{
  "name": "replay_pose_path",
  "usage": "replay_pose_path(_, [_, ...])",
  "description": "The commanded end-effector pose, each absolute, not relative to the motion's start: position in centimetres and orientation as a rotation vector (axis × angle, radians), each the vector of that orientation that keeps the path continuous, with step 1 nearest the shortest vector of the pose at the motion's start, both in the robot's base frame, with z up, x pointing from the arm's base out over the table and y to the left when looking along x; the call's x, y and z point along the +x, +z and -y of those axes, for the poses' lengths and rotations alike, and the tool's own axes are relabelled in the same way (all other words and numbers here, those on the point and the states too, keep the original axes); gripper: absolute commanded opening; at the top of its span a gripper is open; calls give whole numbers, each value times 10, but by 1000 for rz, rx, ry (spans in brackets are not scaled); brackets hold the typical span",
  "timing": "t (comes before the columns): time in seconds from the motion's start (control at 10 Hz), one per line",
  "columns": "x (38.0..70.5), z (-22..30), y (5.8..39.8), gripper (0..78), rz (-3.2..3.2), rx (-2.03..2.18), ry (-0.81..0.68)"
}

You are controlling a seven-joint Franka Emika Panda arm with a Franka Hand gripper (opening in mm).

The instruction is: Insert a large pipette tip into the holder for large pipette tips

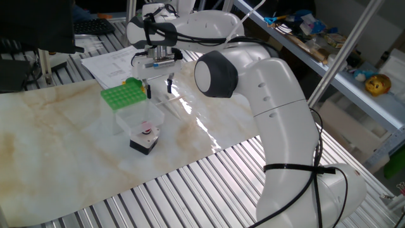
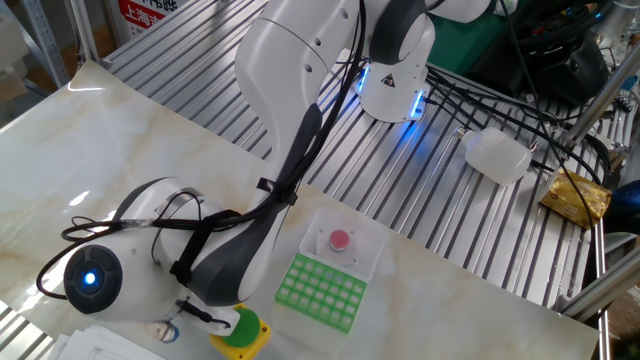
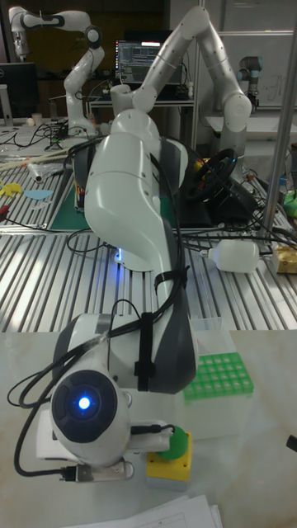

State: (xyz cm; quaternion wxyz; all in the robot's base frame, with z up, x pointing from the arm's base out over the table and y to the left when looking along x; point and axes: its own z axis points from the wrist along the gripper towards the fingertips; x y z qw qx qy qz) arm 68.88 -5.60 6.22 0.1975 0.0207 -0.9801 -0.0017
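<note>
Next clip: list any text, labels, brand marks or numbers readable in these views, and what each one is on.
None can be read in full.
Red sign, top edge of the other fixed view: white characters, cropped and too small.
Printed sheets behind the green rack: print too fine.
Monitor in the tall view: blurred.
</note>
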Motion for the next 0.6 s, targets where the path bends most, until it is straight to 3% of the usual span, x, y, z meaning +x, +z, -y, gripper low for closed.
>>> replay_pose_path(0.1, [688,56,63,775,2747,59,-2])
replay_pose_path(0.6, [685,55,59,775,2748,62,0])
